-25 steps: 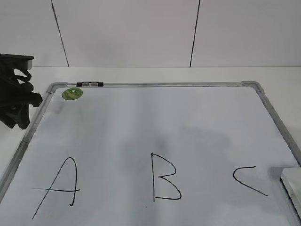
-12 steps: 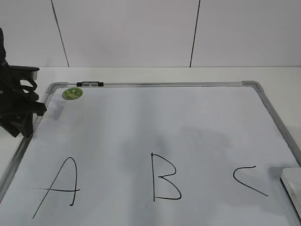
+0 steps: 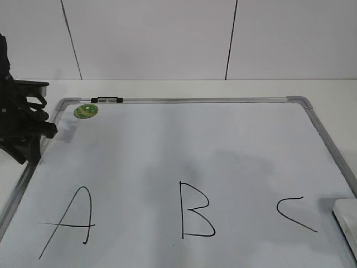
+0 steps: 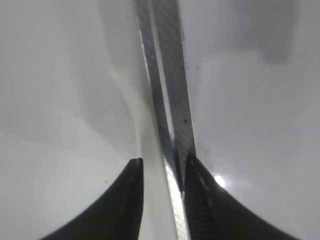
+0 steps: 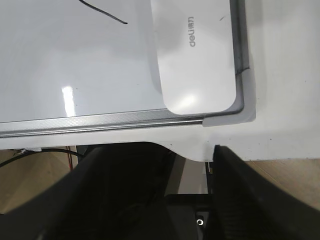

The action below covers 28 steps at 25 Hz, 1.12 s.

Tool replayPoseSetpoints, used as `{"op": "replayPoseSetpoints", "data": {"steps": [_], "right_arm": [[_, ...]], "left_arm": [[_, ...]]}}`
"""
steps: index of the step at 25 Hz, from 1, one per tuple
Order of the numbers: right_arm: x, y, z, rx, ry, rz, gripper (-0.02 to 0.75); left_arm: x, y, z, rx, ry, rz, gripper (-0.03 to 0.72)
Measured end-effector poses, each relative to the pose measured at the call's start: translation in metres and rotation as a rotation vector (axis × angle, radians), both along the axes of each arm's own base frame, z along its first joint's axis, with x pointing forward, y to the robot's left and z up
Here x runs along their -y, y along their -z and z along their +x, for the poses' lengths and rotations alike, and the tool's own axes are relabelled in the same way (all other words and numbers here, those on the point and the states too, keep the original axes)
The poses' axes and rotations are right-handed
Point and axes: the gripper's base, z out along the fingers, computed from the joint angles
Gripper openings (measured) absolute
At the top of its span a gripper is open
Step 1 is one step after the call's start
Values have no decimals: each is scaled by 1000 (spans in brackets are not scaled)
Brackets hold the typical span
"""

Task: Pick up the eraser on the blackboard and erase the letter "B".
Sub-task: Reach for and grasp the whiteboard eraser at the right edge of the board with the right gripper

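The blackboard point(image 3: 184, 139) is a white board with a grey frame, lying flat with black letters A, B and C. The letter "B" point(image 3: 196, 216) is whole, at the near middle. The eraser point(image 3: 347, 220), a white block, lies in the board's near right corner; the right wrist view shows it with grey print point(image 5: 195, 55). My left gripper point(image 3: 30, 137) is at the board's left edge, open, its jaws point(image 4: 162, 162) straddling the frame rail point(image 4: 167, 75). My right gripper point(image 5: 192, 170) is open and empty, short of the board's near edge and the eraser.
A round green sticker point(image 3: 86, 111) and a small black clip point(image 3: 107, 100) sit at the board's far left corner. The white table point(image 3: 334, 89) surrounds the board. In the right wrist view the table's edge, floor and cables point(image 5: 45, 152) show below.
My left gripper has moved a little right and down, onto the board's left frame. The eraser and letters have not moved.
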Motion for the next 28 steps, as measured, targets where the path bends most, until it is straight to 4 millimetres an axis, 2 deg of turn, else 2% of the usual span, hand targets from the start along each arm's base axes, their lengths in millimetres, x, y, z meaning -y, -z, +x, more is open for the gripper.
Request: {"op": "replayPoseSetpoints", "data": {"steps": [5, 8, 15, 21, 28], "right_arm": [[-1, 0, 0, 4, 1, 7, 503], [-1, -1, 1, 13, 3, 16, 501], [-1, 6, 17, -5, 4, 14, 509], [3, 20, 39, -42, -31, -51, 648], [5, 39, 65, -64, -75, -88, 667]], "left_arm": [[1, 0, 0, -3, -5, -8, 87], [2, -1, 0, -4, -18, -17, 50], [2, 0, 0, -6, -31, -17, 45], [2, 0, 0, -6, -31, -17, 45], [2, 0, 0, -8, -32, -18, 45]]}}
